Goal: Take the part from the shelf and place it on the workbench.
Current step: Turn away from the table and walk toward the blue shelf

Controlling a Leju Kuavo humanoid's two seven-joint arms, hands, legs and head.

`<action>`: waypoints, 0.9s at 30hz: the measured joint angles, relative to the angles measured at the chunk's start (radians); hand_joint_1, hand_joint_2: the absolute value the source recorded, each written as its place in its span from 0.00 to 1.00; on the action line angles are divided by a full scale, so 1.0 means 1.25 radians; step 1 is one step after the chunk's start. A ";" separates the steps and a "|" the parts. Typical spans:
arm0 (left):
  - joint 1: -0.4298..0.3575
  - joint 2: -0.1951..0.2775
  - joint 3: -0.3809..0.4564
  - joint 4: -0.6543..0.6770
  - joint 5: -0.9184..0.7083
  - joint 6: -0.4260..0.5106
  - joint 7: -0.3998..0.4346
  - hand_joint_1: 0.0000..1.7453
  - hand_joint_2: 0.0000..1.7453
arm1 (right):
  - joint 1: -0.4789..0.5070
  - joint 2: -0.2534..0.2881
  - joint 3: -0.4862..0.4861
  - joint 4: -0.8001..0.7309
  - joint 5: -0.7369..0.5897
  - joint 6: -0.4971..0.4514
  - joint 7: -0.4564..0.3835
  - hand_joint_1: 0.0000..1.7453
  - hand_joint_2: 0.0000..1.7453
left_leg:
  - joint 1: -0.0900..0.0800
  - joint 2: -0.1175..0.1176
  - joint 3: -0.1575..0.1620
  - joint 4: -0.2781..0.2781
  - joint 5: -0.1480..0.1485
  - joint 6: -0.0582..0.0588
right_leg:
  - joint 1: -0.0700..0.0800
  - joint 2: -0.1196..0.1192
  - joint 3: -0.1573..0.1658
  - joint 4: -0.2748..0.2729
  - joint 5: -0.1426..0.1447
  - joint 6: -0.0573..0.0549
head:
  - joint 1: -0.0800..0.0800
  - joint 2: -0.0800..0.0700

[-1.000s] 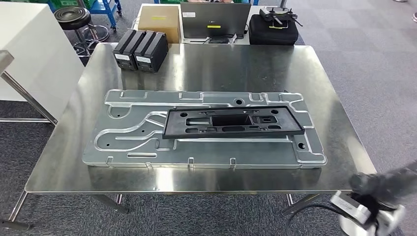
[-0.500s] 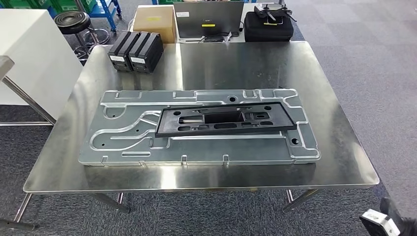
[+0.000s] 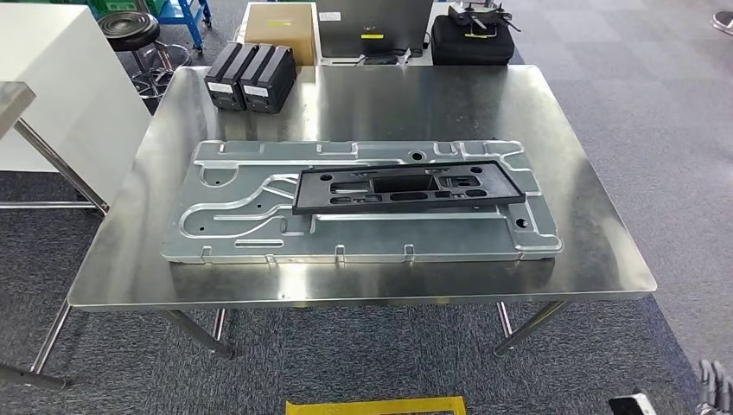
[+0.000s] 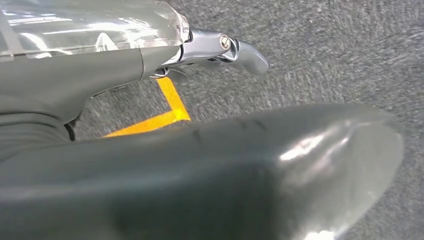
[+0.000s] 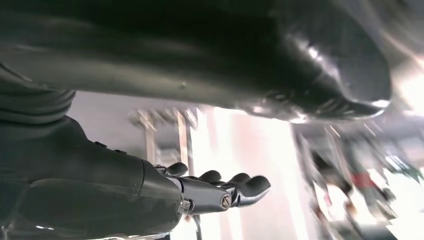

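Black part (image 3: 408, 187) lies flat on silver stamped panel (image 3: 363, 203) mid workbench (image 3: 553, 121), long axis running left-right, parallel to panel and the table's near edge. Two black cases (image 3: 251, 78) at far left corner, contents not visible. Right hand (image 5: 220, 192) empty, fingers extended and apart. Left hand (image 4: 150, 170) blurred close up, probably empty, can't tell its state

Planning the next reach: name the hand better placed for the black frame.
Probably right: the right hand hangs empty beyond the table's near right corner, the black frame lies right of centre; the left hand hangs over carpet.
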 joint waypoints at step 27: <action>0.005 -0.017 -0.006 0.001 0.001 -0.031 -0.002 0.00 0.00 | -0.081 -0.073 -0.200 0.740 0.235 0.177 0.402 0.00 0.00 | 0.005 0.006 0.075 -0.034 -0.029 0.000 | 0.005 -0.001 -0.072 0.034 -0.035 -0.004 | 0.000 0.000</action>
